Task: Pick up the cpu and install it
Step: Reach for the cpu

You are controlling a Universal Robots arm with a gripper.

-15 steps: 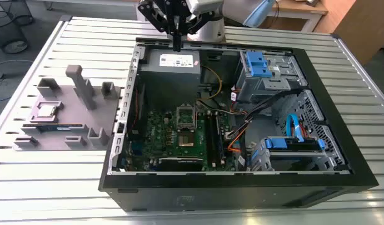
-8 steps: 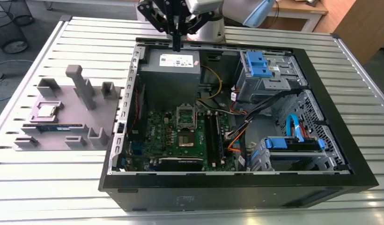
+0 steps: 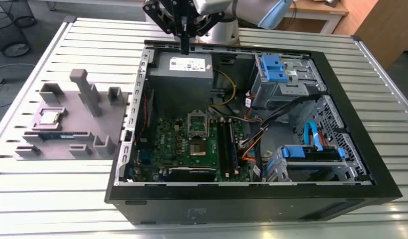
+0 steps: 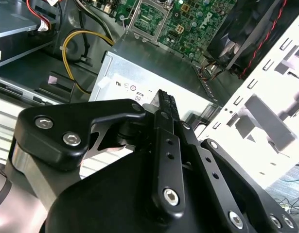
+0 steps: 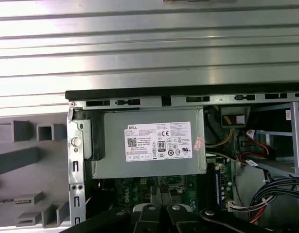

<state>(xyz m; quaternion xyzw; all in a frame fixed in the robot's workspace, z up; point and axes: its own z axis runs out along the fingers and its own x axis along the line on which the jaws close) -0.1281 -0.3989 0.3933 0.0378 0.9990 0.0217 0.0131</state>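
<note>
fingers (image 4: 165, 104): black, tips pressed together, nothing held; i read them that way in both wrist views. in the exterior view i log the fingers (image 3: 184, 46) pointing down over the grey power supply (image 3: 180, 69), at the far edge of the open computer case (image 3: 257, 201).
cpu (image 3: 50, 117): silvery square, lying flat in a recess of the grey fixture tray (image 3: 78, 122). the tray sits on the slatted metal desk (image 3: 58, 199), to the exterior view's left of the case and well apart from the fingers.
memory stick (image 3: 61, 134): blue-green, standing on its long edge in the same tray, just beside the cpu.
motherboard (image 3: 184, 149): green, inside the case, next to the power supply.
</note>
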